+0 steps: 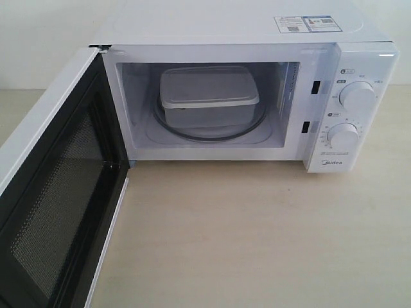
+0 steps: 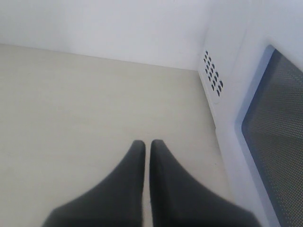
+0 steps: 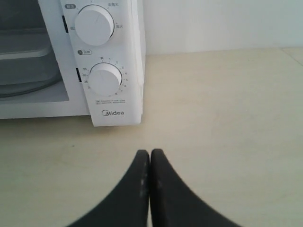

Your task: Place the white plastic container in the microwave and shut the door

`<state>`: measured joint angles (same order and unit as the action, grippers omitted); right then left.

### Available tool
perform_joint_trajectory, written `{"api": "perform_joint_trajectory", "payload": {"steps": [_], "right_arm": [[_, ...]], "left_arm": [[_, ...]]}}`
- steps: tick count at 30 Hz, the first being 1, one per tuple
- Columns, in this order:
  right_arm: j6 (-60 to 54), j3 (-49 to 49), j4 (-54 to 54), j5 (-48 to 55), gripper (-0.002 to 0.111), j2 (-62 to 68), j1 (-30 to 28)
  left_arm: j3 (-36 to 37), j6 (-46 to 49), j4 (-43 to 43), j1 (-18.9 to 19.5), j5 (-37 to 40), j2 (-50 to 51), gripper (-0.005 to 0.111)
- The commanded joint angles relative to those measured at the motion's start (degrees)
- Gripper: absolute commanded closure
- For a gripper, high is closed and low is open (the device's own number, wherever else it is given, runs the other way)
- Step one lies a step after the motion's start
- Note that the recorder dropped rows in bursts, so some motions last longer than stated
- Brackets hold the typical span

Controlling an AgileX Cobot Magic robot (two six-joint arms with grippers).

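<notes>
— Down at the tip of the left arm, the left end effector (image 2: 147,142) is clenched, its two dark fingers pressed almost together with nothing between them.

— And the other one?

— Same story. The right end effector (image 3: 150,151) is clenched on nothing and hangs over the bare table (image 3: 227,118), a little out from the corner of the microwave (image 3: 118,56) where the two dials (image 3: 105,79) sit.

— So neither is carrying the box. What's around the left one?

— Table beneath it. Off to one side are the vent holes (image 2: 213,73) in the microwave's side wall, and next to those the outer face of the door (image 2: 277,142), dark window and all. It's near that face, not touching it.

— Where's the box, then?

— From where I stand, the white plastic container (image 1: 209,96) is already inside, lid on, sitting upright on the glass turntable (image 1: 252,126), roughly central in the cavity. I'd call that half done.

— Leaving the door.

— Right. It stands swung wide open, mesh inner face toward the room. Neither arm shows up in my view, so nobody's on it yet. I'd say closing is the step in hand.

— How would you go about it?

— The left one seems best placed. It'd need to press against the outer face and sweep it round its hinge, following the arc and not pushing straight, then give a firm last nudge so the latch catches. It should also mind that it doesn't shove the whole microwave sideways.
</notes>
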<state>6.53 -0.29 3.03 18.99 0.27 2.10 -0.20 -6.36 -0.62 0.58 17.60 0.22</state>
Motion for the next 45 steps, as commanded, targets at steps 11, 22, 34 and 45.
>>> {"api": "perform_joint_trajectory", "payload": {"steps": [11, 22, 34, 45], "right_arm": [[-0.43, 0.29, -4.65, -0.56, 0.108, -0.27, -0.36], [-0.43, 0.29, -4.65, -0.57, 0.108, -0.27, -0.36], [-0.43, 0.29, -4.65, -0.57, 0.108, -0.27, -0.36], [-0.43, 0.29, -4.77, -0.57, 0.108, -0.27, -0.36]], "left_arm": [[0.2, -0.52, 0.03, -0.49, -0.06, -0.22, 0.102], [0.2, -0.52, 0.03, -0.49, -0.06, -0.22, 0.102], [0.2, 1.82, 2.66, -0.58, -0.06, -0.22, 0.102], [-9.81, 2.23, 2.19, -0.58, 5.89, -0.22, 0.102]]}}
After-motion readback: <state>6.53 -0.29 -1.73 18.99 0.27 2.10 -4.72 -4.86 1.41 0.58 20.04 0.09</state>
